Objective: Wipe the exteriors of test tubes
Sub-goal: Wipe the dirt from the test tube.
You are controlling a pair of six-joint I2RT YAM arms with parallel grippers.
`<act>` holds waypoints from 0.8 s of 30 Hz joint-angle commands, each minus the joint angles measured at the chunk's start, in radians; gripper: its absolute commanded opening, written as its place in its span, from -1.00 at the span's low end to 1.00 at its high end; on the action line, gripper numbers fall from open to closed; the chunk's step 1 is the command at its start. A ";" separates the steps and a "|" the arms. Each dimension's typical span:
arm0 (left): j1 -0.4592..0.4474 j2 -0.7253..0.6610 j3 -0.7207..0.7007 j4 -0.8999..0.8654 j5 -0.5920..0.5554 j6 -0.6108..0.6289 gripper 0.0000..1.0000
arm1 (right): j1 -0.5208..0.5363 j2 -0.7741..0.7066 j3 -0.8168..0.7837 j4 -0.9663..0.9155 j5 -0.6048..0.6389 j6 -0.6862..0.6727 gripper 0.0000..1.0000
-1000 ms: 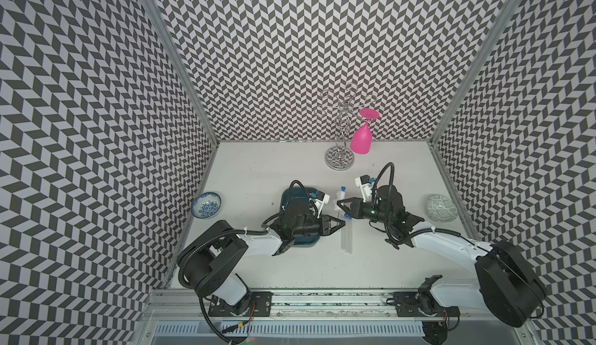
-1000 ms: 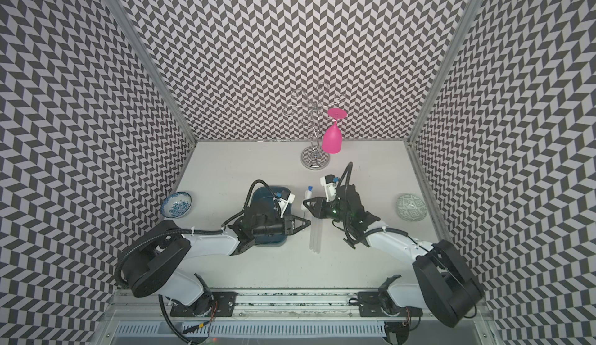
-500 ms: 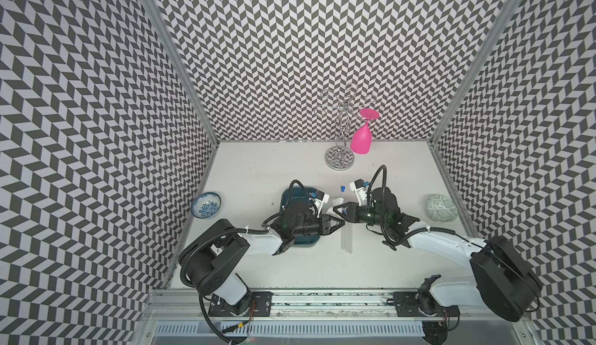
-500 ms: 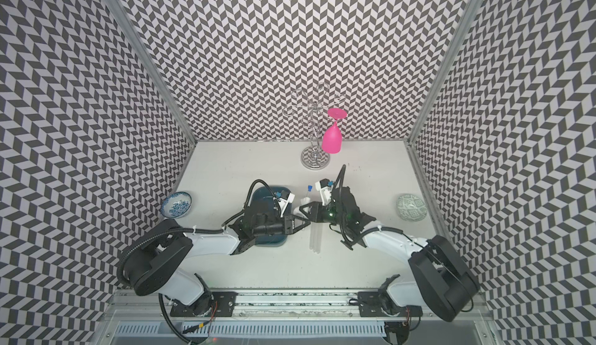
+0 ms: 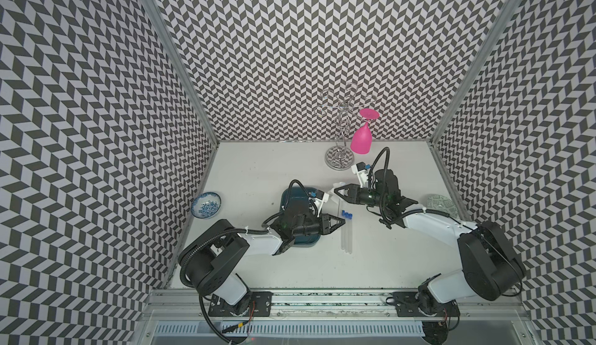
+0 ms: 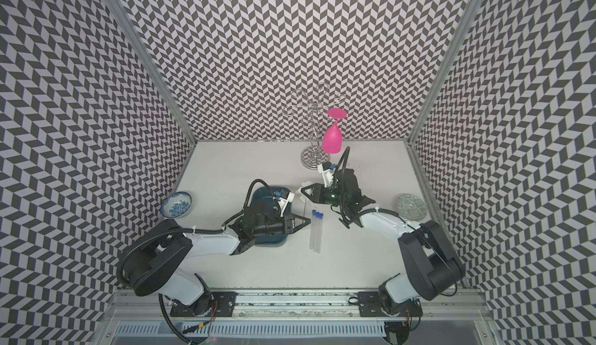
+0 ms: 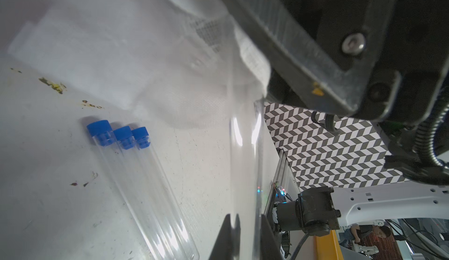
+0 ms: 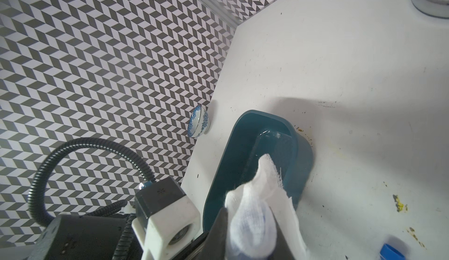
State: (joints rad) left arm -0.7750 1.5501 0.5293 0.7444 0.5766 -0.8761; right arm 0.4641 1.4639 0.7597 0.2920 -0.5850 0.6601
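Right wrist: right hand [image 8: 250,224] pinches tissue wad [image 8: 264,181], left hand [image 7: 245,222] a tube [image 7: 245,161].

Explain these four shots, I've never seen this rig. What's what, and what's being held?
Two robot arms are mounted on a rail at the table's near edge, each ending in a two-finger gripper. Both top views look down from overhead; the other two come from cameras on the wrists. The left gripper is shut on a clear test tube; the right gripper clamps a white tissue wad around that tube's other end. Three more blue-capped test tubes lie side by side on the table. Also there: a teal tray, a blue-and-white bowl, a green patterned dish and a chrome wire rack with a pink glass hanging upside down.
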 commanded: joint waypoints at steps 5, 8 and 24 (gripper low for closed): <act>-0.016 -0.028 0.007 0.070 0.071 0.009 -0.81 | 0.103 -0.127 -0.186 0.054 0.102 0.022 -0.57; -0.015 -0.023 0.004 0.075 0.069 0.009 -0.80 | 0.144 -0.156 -0.236 0.070 0.117 0.057 -0.57; -0.017 -0.035 -0.013 0.087 0.072 0.002 -0.80 | 0.106 -0.094 -0.050 -0.063 0.162 -0.069 -0.54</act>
State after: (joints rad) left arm -0.7891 1.5482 0.5182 0.7700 0.6270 -0.8726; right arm 0.6060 1.3323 0.6209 0.2649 -0.4599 0.6788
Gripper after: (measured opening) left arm 0.146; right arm 0.229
